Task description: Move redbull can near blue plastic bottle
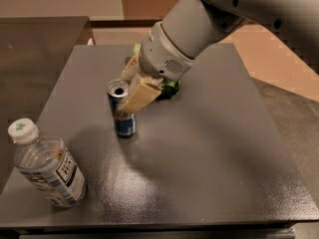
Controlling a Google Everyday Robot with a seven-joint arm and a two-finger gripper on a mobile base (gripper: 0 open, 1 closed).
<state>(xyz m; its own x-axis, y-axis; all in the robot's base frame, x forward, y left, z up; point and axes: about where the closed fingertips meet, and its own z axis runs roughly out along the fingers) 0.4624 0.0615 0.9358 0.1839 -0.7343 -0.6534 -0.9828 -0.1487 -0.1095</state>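
The redbull can point(122, 111), slim, silver and blue with a silver top, stands upright left of the middle of the dark grey table point(209, 153). My gripper point(130, 92) comes in from the upper right and is shut on the can's upper part, with one tan finger point(139, 96) across its right side. The blue plastic bottle point(46, 164), clear with a white cap bearing a green mark and a white, blue and black label, stands at the table's front left corner, well apart from the can.
A green snack bag point(169, 87) lies behind the gripper, mostly hidden by the arm. A darker counter point(35, 44) adjoins the table on the left. The floor point(289, 73) shows at the right.
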